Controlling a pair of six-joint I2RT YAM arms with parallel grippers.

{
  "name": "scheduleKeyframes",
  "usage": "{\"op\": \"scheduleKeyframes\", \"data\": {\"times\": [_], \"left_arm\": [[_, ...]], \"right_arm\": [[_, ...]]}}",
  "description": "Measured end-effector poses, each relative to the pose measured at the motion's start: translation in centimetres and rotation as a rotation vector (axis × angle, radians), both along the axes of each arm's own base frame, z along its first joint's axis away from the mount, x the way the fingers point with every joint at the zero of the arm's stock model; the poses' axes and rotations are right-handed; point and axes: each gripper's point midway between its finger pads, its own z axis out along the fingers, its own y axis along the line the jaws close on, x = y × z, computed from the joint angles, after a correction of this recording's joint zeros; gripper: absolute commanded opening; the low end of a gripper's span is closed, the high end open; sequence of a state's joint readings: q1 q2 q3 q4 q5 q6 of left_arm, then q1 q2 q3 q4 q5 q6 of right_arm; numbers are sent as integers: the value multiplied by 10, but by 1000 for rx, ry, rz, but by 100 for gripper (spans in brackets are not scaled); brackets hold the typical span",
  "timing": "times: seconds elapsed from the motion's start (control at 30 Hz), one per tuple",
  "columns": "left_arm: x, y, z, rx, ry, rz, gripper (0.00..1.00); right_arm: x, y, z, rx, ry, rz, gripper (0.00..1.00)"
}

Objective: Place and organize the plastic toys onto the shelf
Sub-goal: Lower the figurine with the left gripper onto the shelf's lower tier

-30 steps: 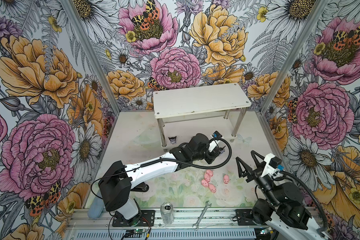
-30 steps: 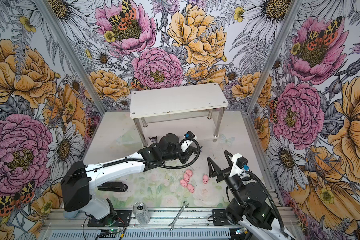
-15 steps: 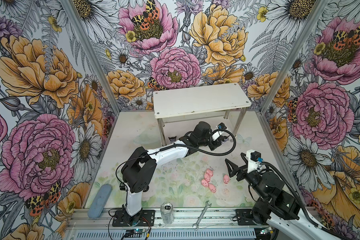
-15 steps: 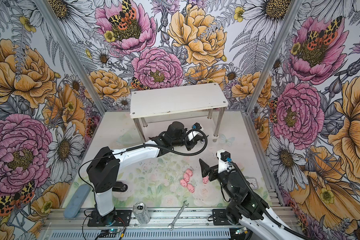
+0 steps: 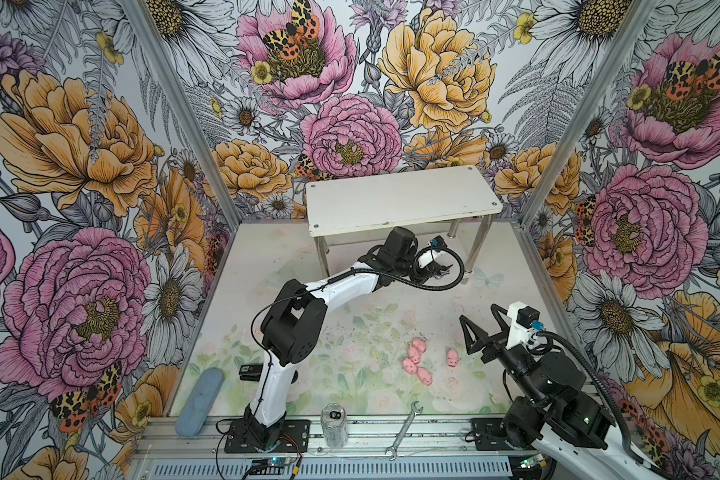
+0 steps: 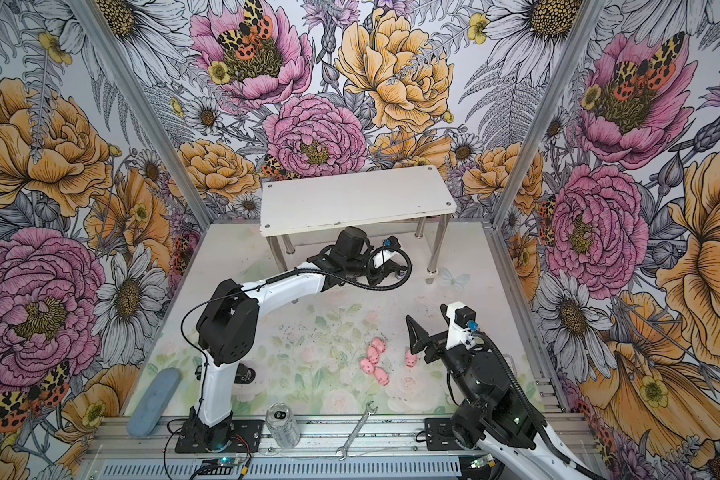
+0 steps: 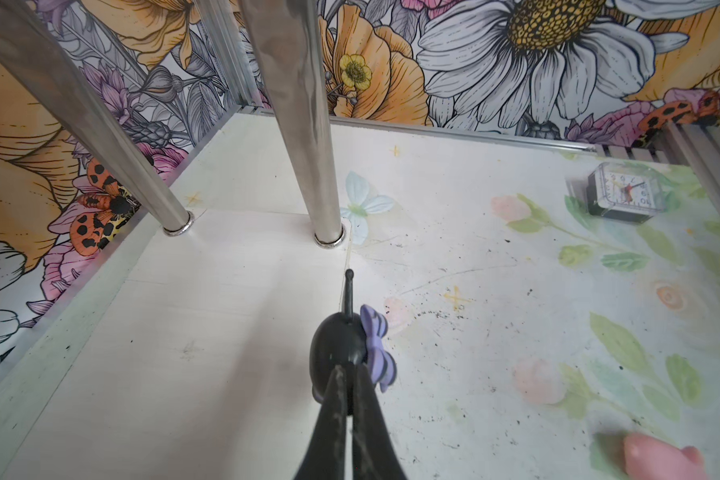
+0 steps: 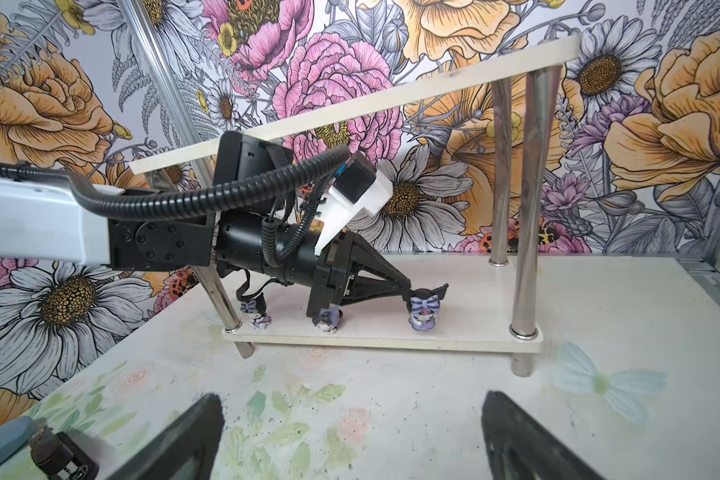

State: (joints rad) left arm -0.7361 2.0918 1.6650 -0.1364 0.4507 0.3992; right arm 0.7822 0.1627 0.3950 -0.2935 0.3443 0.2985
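Left pincer (image 7: pixel 347 374) was shut narrow on the black head of a figurine (image 7: pixel 337 349), its purple bow off to one side, right at the front edge of the shelf's lower board (image 7: pixel 184 324). That close-up didn't show whether the toy's feet were down. The right wrist view did. There the same figurine (image 8: pixel 424 312) hung in the air by the lower board w/ the pincer tip on its head. A 2nd figurine (image 8: pixel 255 312) stood by a leg at the far end of the row, and a middle figurine (image 8: pixel 328 321) was partly behind the pincer's body.

In both top views the shelf (image 5: pixel 400 199) top board and the left arm covered most of that. Only the arm reaching under the board showed, near the shelf's front right leg, and the toys there were too small to tell.

The top views gave the 5 pigs on the surface (image 5: pixel 350 332): 4 bunched close (pig cluster (image 5: pixel 414 359)) and a lone pig (image 5: pixel 452 357) apart, nearer the right pincer (image 5: pixel 479 318). That one was spread wide, holding nothing, above the surface beside the pigs. Its own wrist view showed the 2 fingers (image 8: pixel 192 436) far apart.

Only the left wrist view showed a small clock (image 7: pixel 624 195) on the surface. Can (image 5: pixel 334 424) & wrench (image 5: pixel 404 430) lay at the front rail, top views only.
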Motion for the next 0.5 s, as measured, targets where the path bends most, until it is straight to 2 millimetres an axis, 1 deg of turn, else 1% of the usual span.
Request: {"op": "scheduleKeyframes", "data": {"times": [0.2, 0.4, 0.5], "left_arm": [[9, 4, -15, 19, 42, -7, 0], [21, 11, -22, 25, 58, 9, 0], [24, 10, -21, 23, 60, 11, 0]], "right_arm": [[6, 5, -12, -41, 41, 0, 99], [6, 6, -11, -40, 40, 0, 99], [6, 6, -10, -35, 34, 0, 99]]}}
